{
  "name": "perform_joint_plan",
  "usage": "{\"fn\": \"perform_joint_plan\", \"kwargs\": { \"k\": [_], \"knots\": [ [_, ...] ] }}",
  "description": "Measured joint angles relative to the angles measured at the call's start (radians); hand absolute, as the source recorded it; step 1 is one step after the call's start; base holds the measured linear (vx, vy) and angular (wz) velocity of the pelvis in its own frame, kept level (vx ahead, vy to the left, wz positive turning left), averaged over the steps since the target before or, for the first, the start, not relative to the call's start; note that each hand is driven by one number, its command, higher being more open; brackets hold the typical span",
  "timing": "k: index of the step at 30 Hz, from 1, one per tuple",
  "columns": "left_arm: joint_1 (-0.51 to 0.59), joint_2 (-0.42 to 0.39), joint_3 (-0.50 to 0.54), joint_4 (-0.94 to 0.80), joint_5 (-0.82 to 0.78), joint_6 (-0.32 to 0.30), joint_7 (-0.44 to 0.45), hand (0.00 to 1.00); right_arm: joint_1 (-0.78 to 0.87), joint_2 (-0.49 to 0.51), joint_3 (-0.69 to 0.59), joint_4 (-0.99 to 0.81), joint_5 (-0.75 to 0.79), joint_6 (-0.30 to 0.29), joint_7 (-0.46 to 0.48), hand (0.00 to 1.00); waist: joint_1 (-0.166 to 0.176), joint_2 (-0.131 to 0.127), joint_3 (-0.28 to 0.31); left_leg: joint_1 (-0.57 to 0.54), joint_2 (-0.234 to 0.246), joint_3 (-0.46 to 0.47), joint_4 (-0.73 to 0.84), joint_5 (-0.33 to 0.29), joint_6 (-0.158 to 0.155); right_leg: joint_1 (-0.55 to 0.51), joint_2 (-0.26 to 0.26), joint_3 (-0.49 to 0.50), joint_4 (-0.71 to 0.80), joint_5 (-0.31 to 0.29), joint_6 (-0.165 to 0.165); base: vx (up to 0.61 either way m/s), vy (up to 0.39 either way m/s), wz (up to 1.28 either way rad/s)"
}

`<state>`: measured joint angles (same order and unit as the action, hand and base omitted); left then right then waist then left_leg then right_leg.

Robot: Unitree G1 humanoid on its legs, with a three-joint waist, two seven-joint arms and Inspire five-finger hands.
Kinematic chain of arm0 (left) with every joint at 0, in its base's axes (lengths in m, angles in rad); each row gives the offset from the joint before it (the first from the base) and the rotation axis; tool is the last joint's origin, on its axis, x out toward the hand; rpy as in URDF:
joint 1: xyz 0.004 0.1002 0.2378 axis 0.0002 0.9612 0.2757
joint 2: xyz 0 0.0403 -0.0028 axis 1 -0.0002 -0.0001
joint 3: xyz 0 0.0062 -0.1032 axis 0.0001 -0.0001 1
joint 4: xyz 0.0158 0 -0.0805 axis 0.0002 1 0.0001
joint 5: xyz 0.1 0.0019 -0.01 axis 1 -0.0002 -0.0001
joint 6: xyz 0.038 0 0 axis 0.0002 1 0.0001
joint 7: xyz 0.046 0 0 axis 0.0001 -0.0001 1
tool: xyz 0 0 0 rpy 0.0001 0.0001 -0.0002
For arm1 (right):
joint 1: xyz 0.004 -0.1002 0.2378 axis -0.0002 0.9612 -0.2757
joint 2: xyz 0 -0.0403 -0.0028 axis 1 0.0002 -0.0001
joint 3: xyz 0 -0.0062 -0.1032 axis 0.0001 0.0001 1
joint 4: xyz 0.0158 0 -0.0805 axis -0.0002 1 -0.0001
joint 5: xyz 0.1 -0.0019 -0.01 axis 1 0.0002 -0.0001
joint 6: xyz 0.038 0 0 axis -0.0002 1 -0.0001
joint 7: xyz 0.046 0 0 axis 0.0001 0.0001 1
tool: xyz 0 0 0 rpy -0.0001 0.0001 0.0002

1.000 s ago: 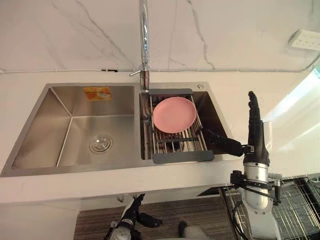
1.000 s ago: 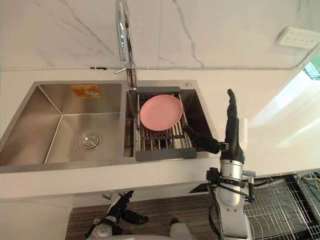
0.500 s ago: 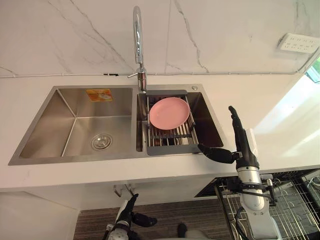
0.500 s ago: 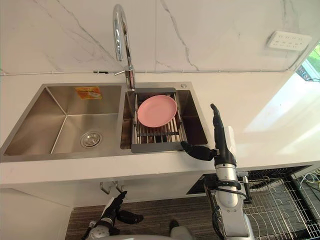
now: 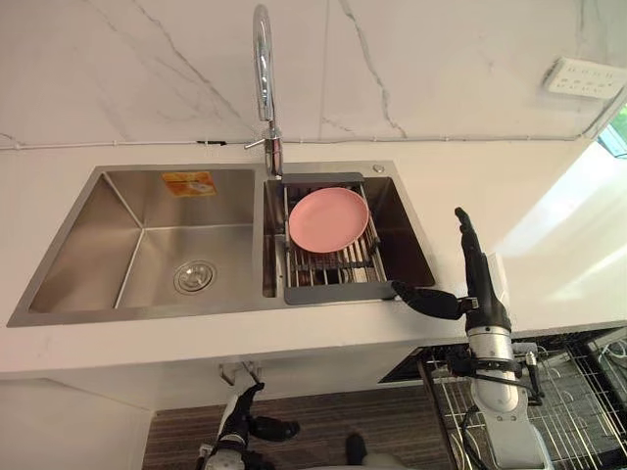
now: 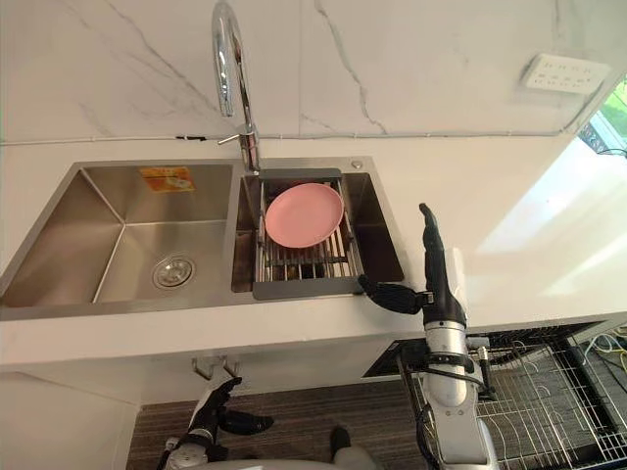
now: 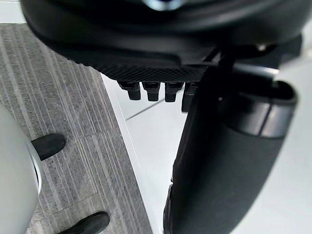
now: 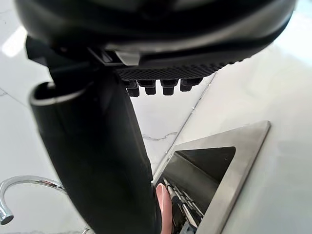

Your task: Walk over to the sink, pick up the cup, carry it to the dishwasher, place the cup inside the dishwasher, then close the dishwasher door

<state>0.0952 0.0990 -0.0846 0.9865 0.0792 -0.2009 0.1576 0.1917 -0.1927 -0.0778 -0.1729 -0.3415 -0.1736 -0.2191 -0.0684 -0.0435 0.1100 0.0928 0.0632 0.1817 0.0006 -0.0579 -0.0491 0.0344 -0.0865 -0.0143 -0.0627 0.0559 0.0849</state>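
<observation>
A steel double sink [image 5: 147, 211] is set into the white counter. In its right basin a pink plate [image 5: 328, 219] lies on a dark-framed wire rack [image 5: 338, 279]; the plate's pink edge [image 8: 162, 204] also shows past the thumb in the right wrist view. My right hand [image 5: 480, 284] hovers over the counter just right of the sink's front corner. It is open, with straight fingers pointing away and the thumb [image 8: 97, 161] stretched toward the rack, holding nothing. My left hand [image 5: 240, 426] hangs low below the counter, open and empty.
A tall chrome faucet [image 5: 263, 69] rises behind the divider between the basins. A wall outlet [image 5: 580, 76] sits at the far right. Below the counter at the lower right, the dishwasher's wire rack [image 5: 578, 392] stands pulled out.
The whole view has shifted and pulled back from the sink, so the camera moved. My right hand keeps its open pose near the sink's front right corner. The left hand stays low.
</observation>
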Motion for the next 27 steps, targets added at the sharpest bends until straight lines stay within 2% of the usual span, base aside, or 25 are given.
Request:
{"fn": "perform_joint_plan", "kwargs": {
  "k": [6,14,19,27],
  "knots": [
    [0.014,0.004,0.000,0.000,-0.010,0.000,0.007,1.00,-0.035,-0.055,-0.013,0.000,-0.015,0.007,-0.008,1.00,0.022,0.020,-0.012,-0.005,-0.004,-0.029,0.000,0.000,0.000,0.007,0.000,-0.028,0.001,0.001,0.002,-0.01,-0.018,0.12],
    [0.017,0.007,0.000,-0.002,-0.024,-0.001,0.007,1.00,-0.130,-0.196,0.028,0.025,-0.016,0.003,0.027,1.00,0.030,0.019,-0.011,-0.012,-0.009,-0.050,-0.001,0.006,0.002,0.012,-0.004,-0.048,0.000,0.001,0.002,-0.04,-0.014,0.08],
    [0.017,0.007,0.000,-0.004,-0.024,-0.002,0.005,1.00,-0.208,-0.287,0.092,0.142,-0.062,0.002,0.069,1.00,0.032,0.018,-0.010,-0.014,-0.011,-0.062,-0.020,0.020,0.004,0.008,-0.005,-0.060,-0.001,0.001,0.002,-0.03,-0.016,0.07],
    [0.018,0.009,0.000,-0.011,-0.023,-0.003,-0.010,1.00,-0.326,-0.380,0.203,0.256,-0.146,0.000,0.102,1.00,0.036,0.016,-0.009,-0.022,-0.016,-0.077,-0.032,0.027,0.003,0.000,-0.004,-0.074,-0.001,0.001,0.002,-0.01,-0.011,0.05]
  ]
}}
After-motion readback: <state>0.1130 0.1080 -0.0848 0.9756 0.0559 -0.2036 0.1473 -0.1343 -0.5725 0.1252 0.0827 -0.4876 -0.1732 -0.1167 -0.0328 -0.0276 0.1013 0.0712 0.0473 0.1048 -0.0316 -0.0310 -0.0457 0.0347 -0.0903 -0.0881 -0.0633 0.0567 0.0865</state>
